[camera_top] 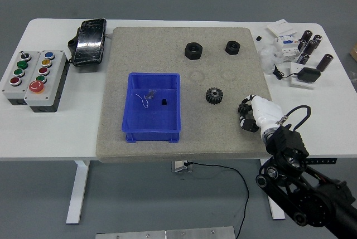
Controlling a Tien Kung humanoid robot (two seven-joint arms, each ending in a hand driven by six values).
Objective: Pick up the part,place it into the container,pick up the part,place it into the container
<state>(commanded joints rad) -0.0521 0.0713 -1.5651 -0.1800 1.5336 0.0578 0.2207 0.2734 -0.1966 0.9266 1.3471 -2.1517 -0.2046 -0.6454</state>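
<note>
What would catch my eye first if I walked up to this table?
Probably the bright blue bin on the left of the grey mat. Next, the robot's right hand, white-backed with black fingers, reaching in from the lower right with its fingers around a small dark gear near the mat's right edge. Two black nuts sit near the mat's far edge, and a box of coloured buttons stands far left.

A small dark metal gear with teeth lies flat on the grey mat. Two black six-sided nuts, one bigger and one smaller, sit farther back. The blue plastic box stands open, left of the gear.
</note>
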